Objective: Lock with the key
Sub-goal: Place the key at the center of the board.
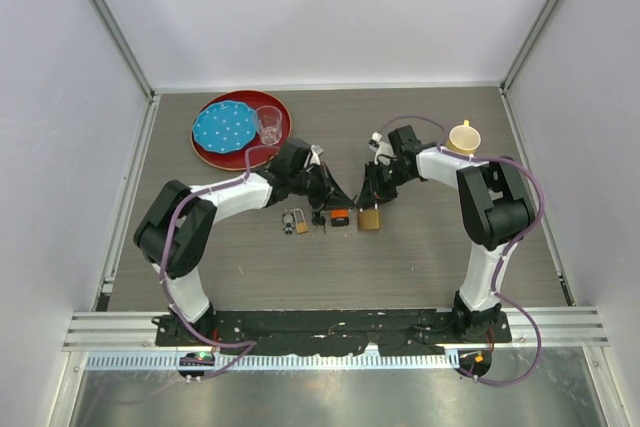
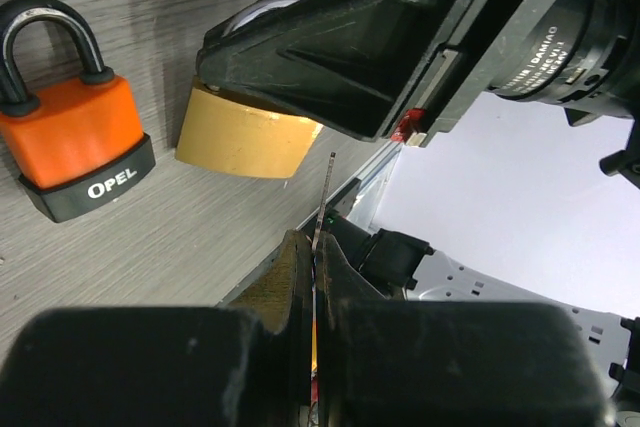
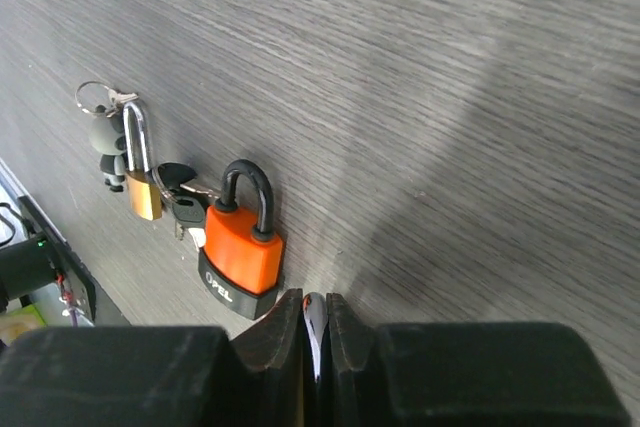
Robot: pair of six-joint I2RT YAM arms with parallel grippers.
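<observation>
Tabletop (image 1: 430, 257): left tool (image 2: 317, 247) pinches key (image 2: 324, 197); right tool (image 3: 315, 297) grips brass padlock (image 2: 245, 132) (by shackle (image 3: 315, 332))

The word "OPEL" is printed in white on the black base of the orange padlock (image 2: 78, 147). On the round black motor housing (image 2: 560, 32) of the right arm, white lettering resembling "DAMIAO" is seen; the smaller line beneath cannot be read.
</observation>
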